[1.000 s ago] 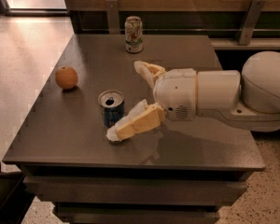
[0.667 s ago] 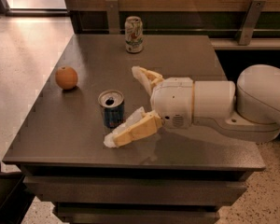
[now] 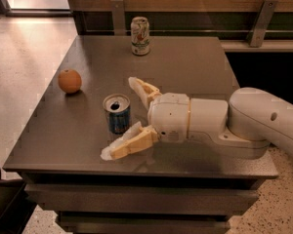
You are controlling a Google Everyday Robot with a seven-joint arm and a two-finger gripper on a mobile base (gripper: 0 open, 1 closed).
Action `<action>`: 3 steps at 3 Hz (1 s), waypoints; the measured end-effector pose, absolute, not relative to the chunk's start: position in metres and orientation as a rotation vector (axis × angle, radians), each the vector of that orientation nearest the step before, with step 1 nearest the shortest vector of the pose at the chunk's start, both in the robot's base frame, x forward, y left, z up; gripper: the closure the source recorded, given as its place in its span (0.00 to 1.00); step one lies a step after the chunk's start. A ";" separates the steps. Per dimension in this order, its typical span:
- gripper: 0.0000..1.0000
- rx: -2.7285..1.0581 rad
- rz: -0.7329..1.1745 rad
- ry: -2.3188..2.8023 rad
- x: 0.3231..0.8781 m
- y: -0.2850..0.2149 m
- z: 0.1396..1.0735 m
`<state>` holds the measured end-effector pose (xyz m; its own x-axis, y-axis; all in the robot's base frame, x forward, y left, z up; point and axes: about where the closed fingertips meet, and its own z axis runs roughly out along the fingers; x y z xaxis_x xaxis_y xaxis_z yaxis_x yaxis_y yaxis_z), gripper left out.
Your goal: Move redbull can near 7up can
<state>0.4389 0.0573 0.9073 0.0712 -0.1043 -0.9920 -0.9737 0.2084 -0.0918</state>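
The redbull can (image 3: 117, 113), blue and silver with an open top, stands upright on the grey table (image 3: 195, 67) near the front. The 7up can (image 3: 140, 35), white with green and red markings, stands upright at the table's far edge. My gripper (image 3: 120, 117) reaches in from the right and is open. Its far finger (image 3: 141, 89) lies behind and to the right of the redbull can. Its near finger (image 3: 129, 143) lies in front of the can, low near the table. The can sits between the two fingers, which are apart from it.
An orange (image 3: 69, 81) lies on the left side of the table. My white arm (image 3: 254, 126) covers the table's right front part. A wooden wall with metal brackets (image 3: 261, 13) runs behind the table. The floor (image 3: 24, 57) lies to the left.
My gripper and arm have moved left, so the open fingers now reach around the redbull can. The cans and the orange have not moved.
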 end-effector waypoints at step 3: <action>0.41 -1.138 0.990 1.294 0.444 0.065 0.891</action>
<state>0.4437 0.0654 0.8906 0.0559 -0.0681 -0.9961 -0.9792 0.1914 -0.0680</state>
